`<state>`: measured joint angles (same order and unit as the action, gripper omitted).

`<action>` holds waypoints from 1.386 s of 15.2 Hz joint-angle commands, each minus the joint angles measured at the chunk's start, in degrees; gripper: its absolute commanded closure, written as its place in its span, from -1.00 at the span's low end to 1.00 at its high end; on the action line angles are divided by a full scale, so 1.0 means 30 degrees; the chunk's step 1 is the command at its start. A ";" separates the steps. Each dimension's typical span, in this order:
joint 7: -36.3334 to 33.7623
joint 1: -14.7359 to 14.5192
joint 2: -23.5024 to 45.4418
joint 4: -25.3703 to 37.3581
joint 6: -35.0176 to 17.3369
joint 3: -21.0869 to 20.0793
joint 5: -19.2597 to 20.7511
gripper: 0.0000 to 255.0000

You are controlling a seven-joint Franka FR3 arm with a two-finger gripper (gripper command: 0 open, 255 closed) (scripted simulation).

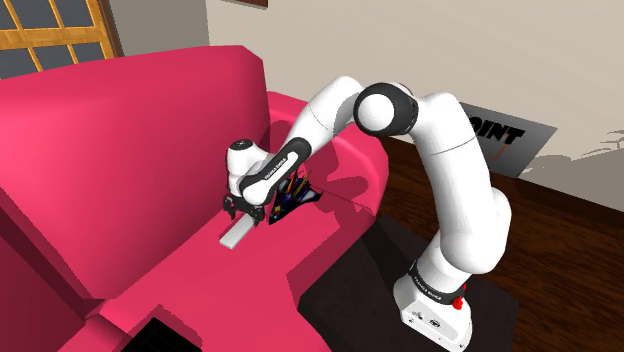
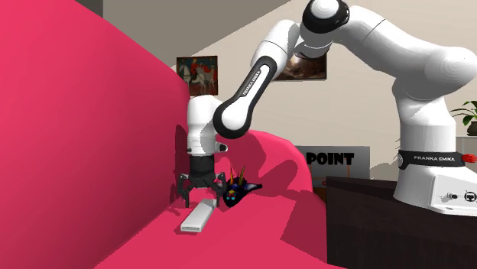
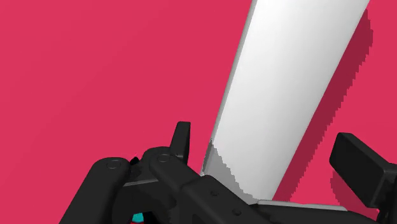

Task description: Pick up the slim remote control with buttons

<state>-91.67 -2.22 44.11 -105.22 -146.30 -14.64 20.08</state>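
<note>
Big crimson sofa (image 1: 120,150) here, and on its seat sits a black spiky object (image 1: 298,197) with coloured bits. Behind the sofa, a wood-framed window (image 1: 55,30). Beyond its armrest, a POINT sign (image 1: 505,135) by the wall.

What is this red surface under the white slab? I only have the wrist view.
Observer: It is a red sofa. The white remote lies flat on its seat.
Operator: Is anything close to it?
Observer: A dark object with coloured spikes sits on the seat just beyond one end of the remote.
Operator: Which end is the gripper over?
Observer: The gripper is down over the end nearest that spiky object. The rest of the remote extends away from it, uncovered.
</note>
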 commanded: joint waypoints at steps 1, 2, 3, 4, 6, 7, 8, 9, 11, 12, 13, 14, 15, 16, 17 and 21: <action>-0.0064 -0.0110 0.0509 0.0262 -0.0259 0.0152 0.0121 -1.00; -0.0085 -0.0141 0.0639 0.0320 -0.0333 0.0193 0.0152 -1.00; -0.0085 -0.0141 0.0638 0.0318 -0.0334 0.0193 0.0153 -1.00; -0.0089 -0.0152 0.0669 0.0353 -0.0331 0.0198 0.0155 1.00; -0.0083 -0.0147 0.0665 0.0356 -0.0324 0.0196 0.0153 1.00; -0.0082 -0.0148 0.0669 0.0361 -0.0323 0.0197 0.0153 1.00; -0.0079 -0.0145 0.0661 0.0358 -0.0317 0.0194 0.0150 1.00; -0.0078 -0.0142 0.0657 0.0354 -0.0317 0.0193 0.0150 1.00; -0.0069 -0.0138 0.0665 0.0372 -0.0307 0.0193 0.0148 1.00; -0.0066 -0.0138 0.0669 0.0382 -0.0302 0.0193 0.0147 1.00; -0.0085 -0.0141 0.0639 0.0320 -0.0333 0.0193 0.0152 1.00; -0.0049 -0.0087 0.0412 0.0218 -0.0205 0.0123 0.0097 1.00; -0.0011 -0.0033 0.0188 0.0125 -0.0071 0.0052 0.0039 1.00; 0.0028 0.0022 -0.0034 0.0033 0.0063 -0.0020 -0.0020 1.00; 0.0068 0.0077 -0.0255 -0.0054 0.0200 -0.0091 -0.0080 1.00; 0.0238 0.0294 -0.1123 -0.0361 0.0768 -0.0378 -0.0340 1.00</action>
<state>-91.08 -1.54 41.58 -105.98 -144.50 -15.51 19.30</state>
